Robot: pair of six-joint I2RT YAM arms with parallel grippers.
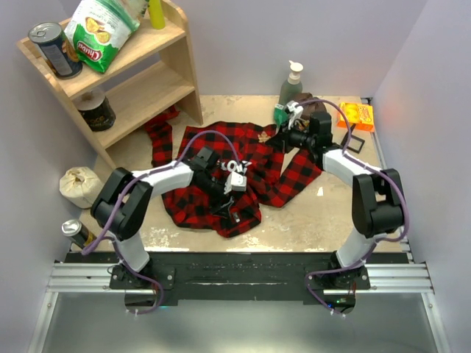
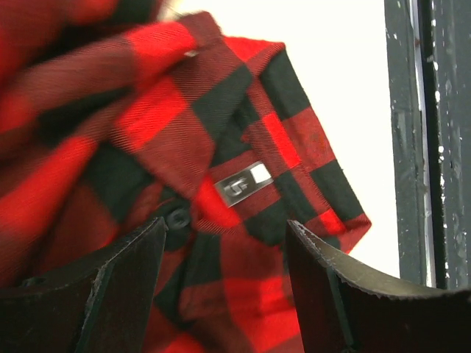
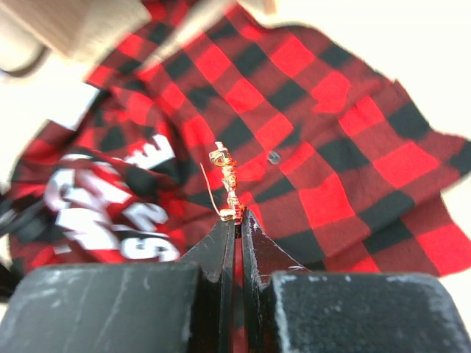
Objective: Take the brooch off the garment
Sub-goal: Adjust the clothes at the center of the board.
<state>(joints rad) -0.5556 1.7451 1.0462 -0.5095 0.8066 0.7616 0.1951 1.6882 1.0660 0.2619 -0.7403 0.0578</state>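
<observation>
Right gripper (image 3: 235, 220): pressed together, pinching the brooch (image 3: 225, 180) by its lower end.
Brooch: gold, sticks out past the fingertips, shirt (image 3: 316, 147) behind it.
Left gripper (image 2: 224, 254): spread, low over the shirt near its white label (image 2: 246, 184).
Shirt: crumpled on the table (image 1: 309, 220).

garment (image 3: 316, 66): matt woven flannel cloth; brooch (image 3: 227, 180): shiny gold-tone mtl; shelf (image 1: 190, 66): smooth unfin. wood.

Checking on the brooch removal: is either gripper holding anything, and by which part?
The right gripper pinches the brooch by its lower end; left gripper stands open over the garment, holding nothing.
</observation>
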